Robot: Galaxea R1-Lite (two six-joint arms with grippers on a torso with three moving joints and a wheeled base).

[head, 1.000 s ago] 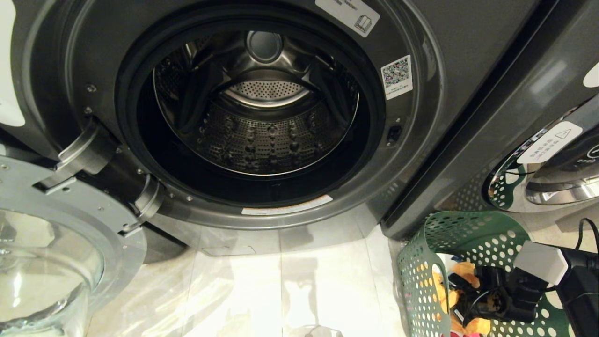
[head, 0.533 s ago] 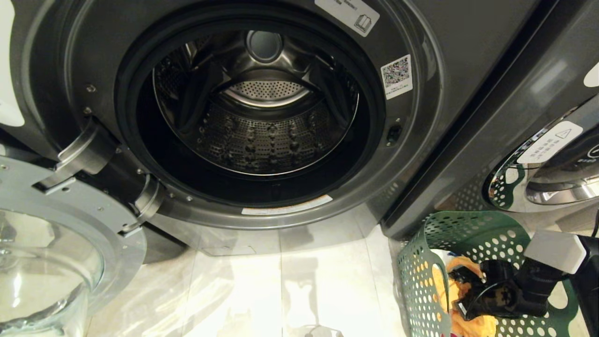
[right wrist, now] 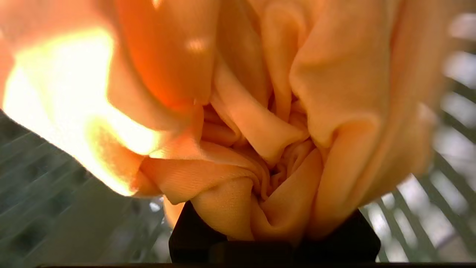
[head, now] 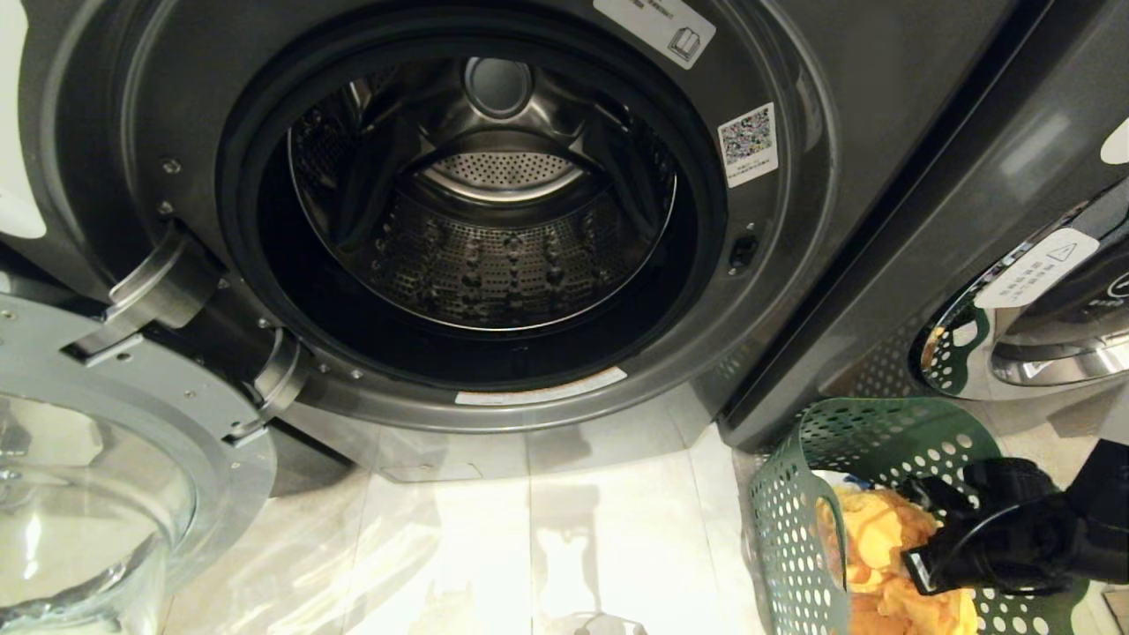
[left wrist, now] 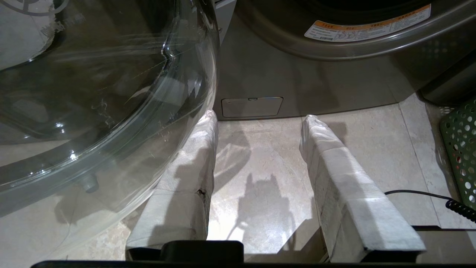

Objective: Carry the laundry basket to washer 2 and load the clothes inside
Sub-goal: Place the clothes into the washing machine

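The dark grey washer [head: 794, 132] fills the head view with its door swung open to the left and its steel drum [head: 494, 238] empty; no number label shows. The green perforated laundry basket [head: 794, 503] stands on the floor at the lower right. Inside it my right gripper [head: 917, 542] is shut on a bunched mustard-yellow garment [head: 873, 538], whose folds [right wrist: 260, 134] fill the right wrist view and hide the fingers. My left gripper [left wrist: 259, 117] hangs open over the floor tiles beside the door glass, holding nothing. The basket's edge [left wrist: 461, 149] shows there too.
The open door's glass bowl [head: 88, 494] juts out at the lower left, close to one left finger [left wrist: 200, 149]. A second grey machine with a chrome-ringed door [head: 1041, 317] stands at the right behind the basket. Pale floor tiles [head: 547, 547] lie between door and basket.
My right gripper has swung up and turned inside the basket, pulling the yellow garment higher. The white box on its wrist has left the head view. The left arm and camera stayed still.
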